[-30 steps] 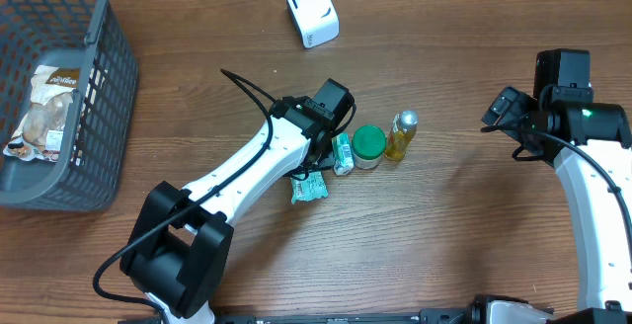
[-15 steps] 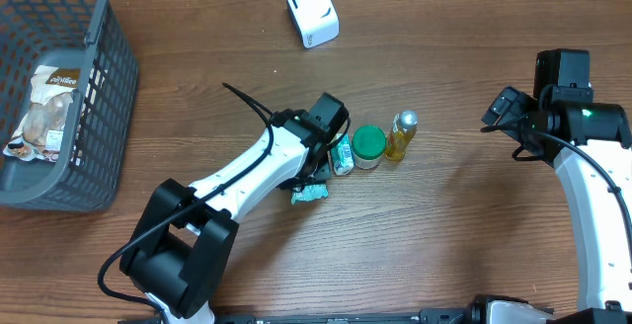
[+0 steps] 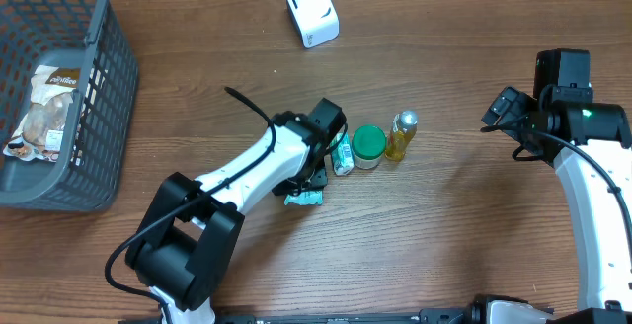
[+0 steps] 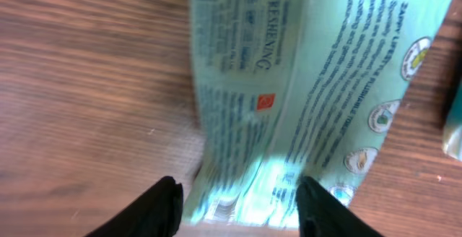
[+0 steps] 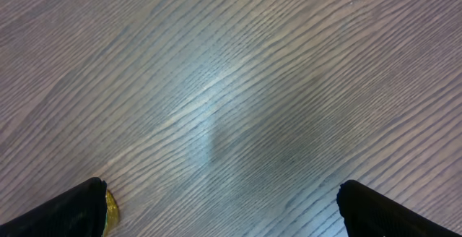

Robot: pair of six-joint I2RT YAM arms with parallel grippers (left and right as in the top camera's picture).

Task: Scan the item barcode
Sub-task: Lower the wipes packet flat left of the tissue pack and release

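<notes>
Meanwhile, since a second ago the left arm's wrist has shifted a little toward the near edge of the table (image 3: 444,245), and the wipes packet (image 4: 245,107) has slid with it, now slightly farther from the small carton (image 3: 342,154). The right arm has not moved. The packet lies on the table under the left wrist, left of the green-lidded jar (image 3: 368,146) and the yellow bottle (image 3: 401,134), well apart from the white scanner (image 3: 312,11). It is pale green and glossy, buckled lengthwise, printed with "FRESHENING", a small red square and round icons. The left end effector (image 4: 238,201) straddles its lower end, partway open; whether it pinches, I cannot tell. The right end effector (image 5: 220,194) stands wide.
</notes>
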